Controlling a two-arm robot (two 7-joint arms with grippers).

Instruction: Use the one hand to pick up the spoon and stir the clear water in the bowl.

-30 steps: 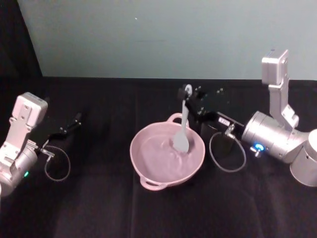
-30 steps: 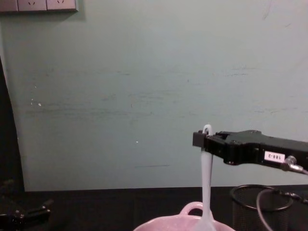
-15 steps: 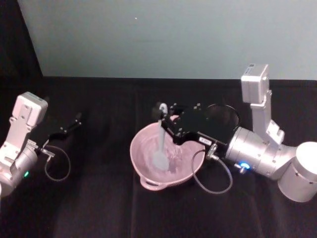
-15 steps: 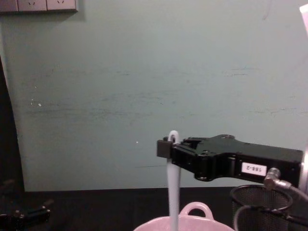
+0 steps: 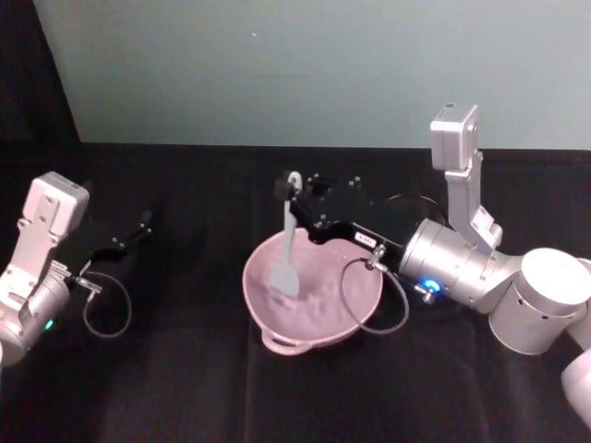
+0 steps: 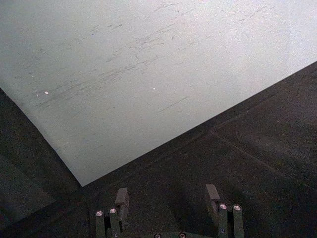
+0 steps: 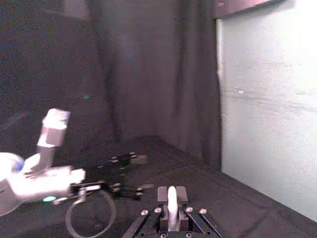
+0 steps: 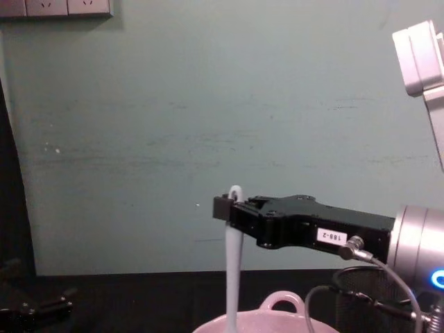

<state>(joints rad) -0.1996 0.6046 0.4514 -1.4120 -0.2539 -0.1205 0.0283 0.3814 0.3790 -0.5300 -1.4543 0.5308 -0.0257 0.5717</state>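
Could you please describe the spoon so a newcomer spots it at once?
On the black table sits a pink bowl. Standing upright in it, pinched at the top by the right gripper, is the spoon: the only slim white thing there.

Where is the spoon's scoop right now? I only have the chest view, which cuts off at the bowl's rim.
Observer: In the head view the spoon has its scoop inside the bowl, toward the robot's left side.
Operator: Is the left gripper carrying anything?
Observer: No; the left wrist view shows the left gripper with jaws open and nothing between them.
Operator: How is the handle gripped?
Observer: The right wrist view shows the right gripper with jaws shut on the handle end, centred.
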